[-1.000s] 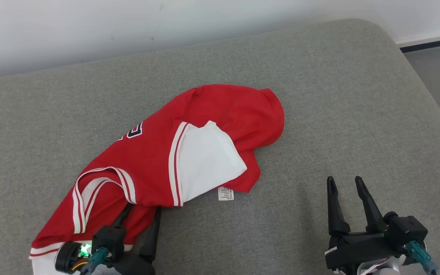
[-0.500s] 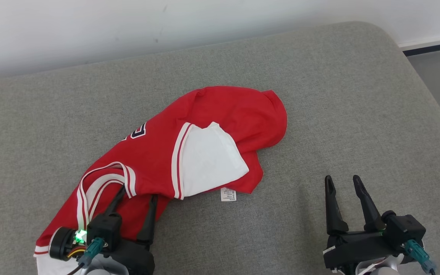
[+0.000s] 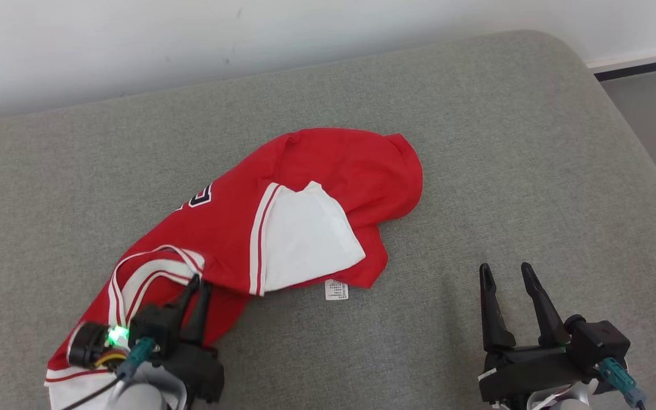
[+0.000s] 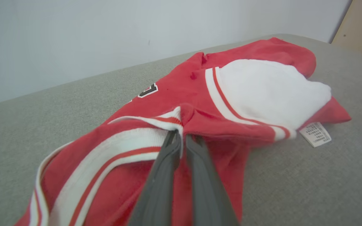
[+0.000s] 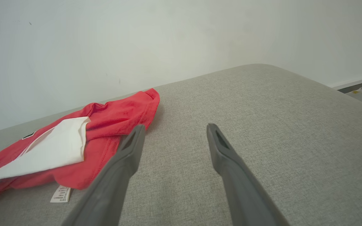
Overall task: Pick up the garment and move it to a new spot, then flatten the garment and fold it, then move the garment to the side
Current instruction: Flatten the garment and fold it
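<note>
Pinching the crumpled jersey (image 3: 316, 188) at its striped collar (image 3: 151, 272), left gripper (image 3: 201, 282) closed; my right gripper (image 3: 505, 267) gapes empty, four o'clock.

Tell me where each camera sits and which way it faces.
Head view: on the head, looking down at the red garment on the grey cushion; left pincer and right pincer at the bottom.
Left wrist view: on that wrist, along the shut pincer pinching the garment's striped trim.
Right wrist view: on that wrist, along the open pincer, across the cushion toward the wall.
Shared: all three see the white care label.
</note>
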Tool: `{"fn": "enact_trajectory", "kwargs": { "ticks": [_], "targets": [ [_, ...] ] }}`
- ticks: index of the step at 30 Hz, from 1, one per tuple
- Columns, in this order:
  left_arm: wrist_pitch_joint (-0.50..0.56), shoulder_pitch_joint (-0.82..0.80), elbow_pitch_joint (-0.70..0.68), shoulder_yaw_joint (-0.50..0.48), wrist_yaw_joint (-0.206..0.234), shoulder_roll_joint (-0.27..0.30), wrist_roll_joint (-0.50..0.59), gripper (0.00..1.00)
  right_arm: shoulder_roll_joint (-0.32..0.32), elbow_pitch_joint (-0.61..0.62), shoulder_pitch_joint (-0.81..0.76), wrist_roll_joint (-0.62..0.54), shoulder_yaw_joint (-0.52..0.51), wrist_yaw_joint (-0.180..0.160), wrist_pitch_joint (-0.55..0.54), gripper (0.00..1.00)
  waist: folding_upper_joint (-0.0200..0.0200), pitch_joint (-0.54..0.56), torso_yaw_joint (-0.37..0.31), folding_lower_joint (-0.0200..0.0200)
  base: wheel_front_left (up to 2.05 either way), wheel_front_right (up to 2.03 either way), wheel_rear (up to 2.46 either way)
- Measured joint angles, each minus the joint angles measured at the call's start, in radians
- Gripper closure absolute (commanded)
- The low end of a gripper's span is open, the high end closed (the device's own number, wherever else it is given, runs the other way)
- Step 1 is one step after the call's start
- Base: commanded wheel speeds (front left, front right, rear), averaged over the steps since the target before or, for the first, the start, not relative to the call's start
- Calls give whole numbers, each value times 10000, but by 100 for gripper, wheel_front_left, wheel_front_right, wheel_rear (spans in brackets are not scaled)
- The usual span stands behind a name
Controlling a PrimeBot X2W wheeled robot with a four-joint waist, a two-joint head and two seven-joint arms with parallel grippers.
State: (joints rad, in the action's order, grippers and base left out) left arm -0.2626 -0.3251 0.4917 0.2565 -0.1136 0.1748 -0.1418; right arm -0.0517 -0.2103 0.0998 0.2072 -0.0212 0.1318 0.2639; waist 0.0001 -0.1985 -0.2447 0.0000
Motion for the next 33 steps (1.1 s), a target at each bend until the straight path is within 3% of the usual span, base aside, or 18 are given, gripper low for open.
{"fn": "enact_trajectory", "kwargs": {
  "ticks": [6,15,24,28,29,30,31,33],
  "targets": [
    [0,-653,-326,111,-92,219,-84,100,-2,35,-10,25,-132,0,2,0,0,-29,159,0,0,0,0],
    [568,-3045,-405,416,-161,1730,-472,100,0,104,255,58,-35,0,0,0,0,-433,318,1,0,0,0],
    [869,-4602,1039,203,-182,3200,-1494,100,-2,79,601,215,63,0,0,0,0,-984,-94,1,0,0,0],
    [784,-5035,1900,-98,-178,3417,-1718,100,-4,81,706,221,58,0,0,0,1,-1184,-353,2,0,0,0],
    [798,-5115,2174,-119,-171,3476,-1732,96,-2,82,715,226,69,0,2,0,1,-1232,-415,1,0,0,0],
    [794,-5171,2395,-130,-171,3544,-1737,25,-4,84,720,234,65,0,0,0,0,-1274,-474,1,0,0,0],
    [777,-5224,2600,-132,-171,3601,-1737,0,-2,92,727,238,61,0,0,0,1,-1317,-526,1,0,0,0],
    [719,-5338,2964,-113,-171,3605,-1753,0,-2,96,736,247,54,0,0,0,1,-1394,-607,1,0,0,0]
  ]
}}
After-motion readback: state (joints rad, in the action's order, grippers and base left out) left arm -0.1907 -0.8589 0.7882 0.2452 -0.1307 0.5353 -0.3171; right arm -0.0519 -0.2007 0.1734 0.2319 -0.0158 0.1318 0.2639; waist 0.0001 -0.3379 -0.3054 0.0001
